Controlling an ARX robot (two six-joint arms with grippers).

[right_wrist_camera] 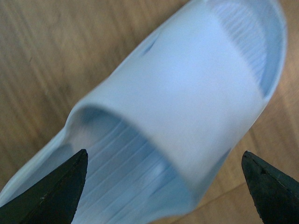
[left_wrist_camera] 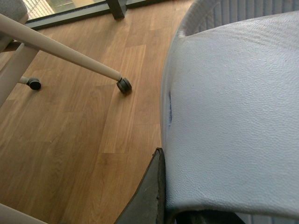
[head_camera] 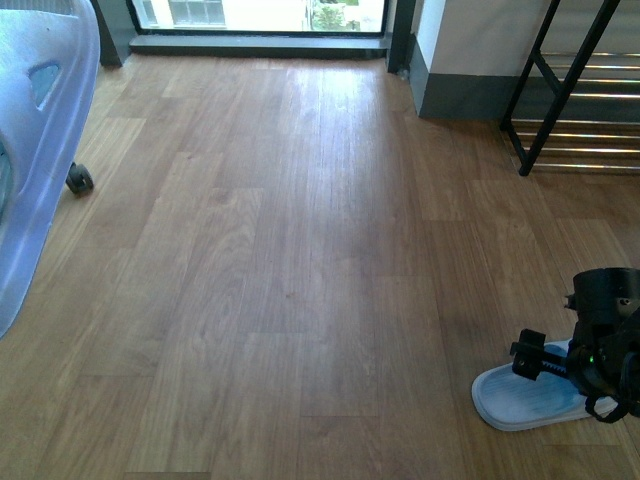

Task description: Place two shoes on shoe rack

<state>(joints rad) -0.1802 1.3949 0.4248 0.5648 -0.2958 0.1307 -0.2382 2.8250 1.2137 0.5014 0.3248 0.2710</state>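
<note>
The shoes here are two light blue slippers. One slipper (head_camera: 40,150) hangs off the floor at the far left, very near the front camera. It fills the right side of the left wrist view (left_wrist_camera: 233,112), where my left gripper (left_wrist_camera: 168,210) is shut on its edge and one dark finger (left_wrist_camera: 149,196) shows beside it. The other slipper (head_camera: 530,397) lies flat on the wooden floor at the lower right. My right gripper (right_wrist_camera: 163,158) is open just above this slipper (right_wrist_camera: 187,102), one finger on each side of its strap. The black shoe rack (head_camera: 590,90) with chrome rods stands at the far right.
A chair's white leg (left_wrist_camera: 60,49) and caster (left_wrist_camera: 124,85) are close to the held slipper; a caster (head_camera: 79,180) also shows on the left of the floor. A window sill (head_camera: 260,42) runs along the back, and a grey-based wall corner (head_camera: 460,95) stands beside the rack.
</note>
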